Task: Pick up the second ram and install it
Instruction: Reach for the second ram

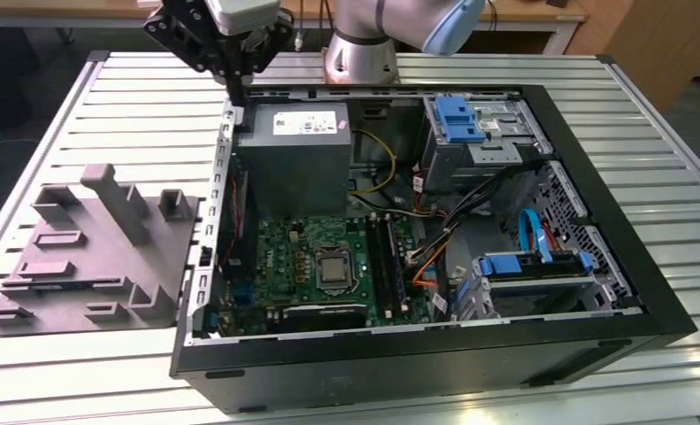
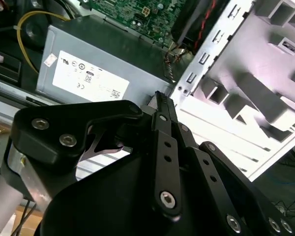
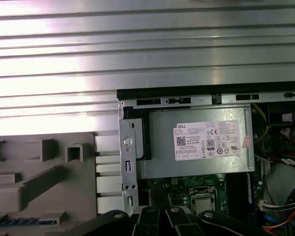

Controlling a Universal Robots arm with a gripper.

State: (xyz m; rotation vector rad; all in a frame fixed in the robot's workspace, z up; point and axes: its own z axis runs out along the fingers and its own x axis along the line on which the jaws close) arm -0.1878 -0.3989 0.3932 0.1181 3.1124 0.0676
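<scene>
The second ram (image 3: 24, 222) is a dark blue strip lying lengthwise in the grey moulded fixture (image 1: 90, 257), seen at the edge of the first wrist view. My gripper (image 1: 242, 87) hangs above the back left corner of the open computer case (image 1: 586, 301), over the power supply (image 1: 293, 150). Its black fingers (image 2: 162, 115) meet at their tips with nothing between them. The green motherboard (image 1: 314, 261) lies lower in the case, with its long black slots (image 1: 388, 261) beside the processor socket (image 1: 332, 264).
The fixture (image 3: 34, 182) stands on the slatted metal table (image 1: 66, 133), on the exterior view's left of the case. Yellow, orange and blue cables (image 1: 444, 239) and blue drive brackets (image 1: 458, 119) crowd the case's other half. The case's metal side rail (image 3: 129, 157) runs between fixture and power supply.
</scene>
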